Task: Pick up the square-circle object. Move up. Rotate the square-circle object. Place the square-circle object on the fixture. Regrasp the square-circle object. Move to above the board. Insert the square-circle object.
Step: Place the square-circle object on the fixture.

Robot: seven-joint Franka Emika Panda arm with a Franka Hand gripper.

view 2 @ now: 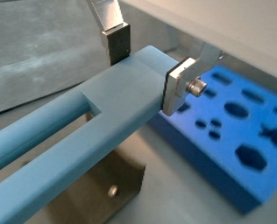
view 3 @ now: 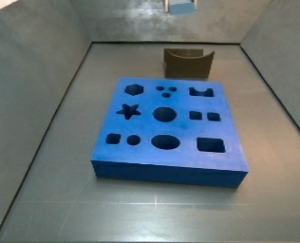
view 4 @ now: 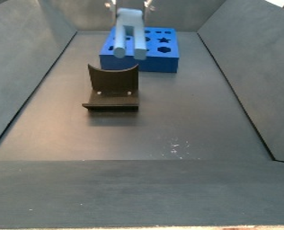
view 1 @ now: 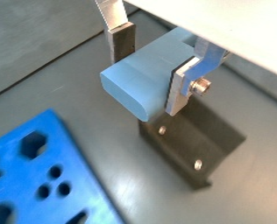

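Note:
My gripper is shut on the square-circle object, a light blue-grey bar with a rounded end. The silver fingers clamp its upper part in both wrist views, and the bar runs long toward the camera. In a side view it is held roughly level above the dark fixture, clear of its notch. The fixture lies directly under the held bar. The bright-blue board with its shaped holes lies flat beside the fixture. Only the gripper's tip shows at the top of that side view.
Grey walls slope up around the work floor. The board lies close beside the fixture. In a side view the board lies behind the bar.

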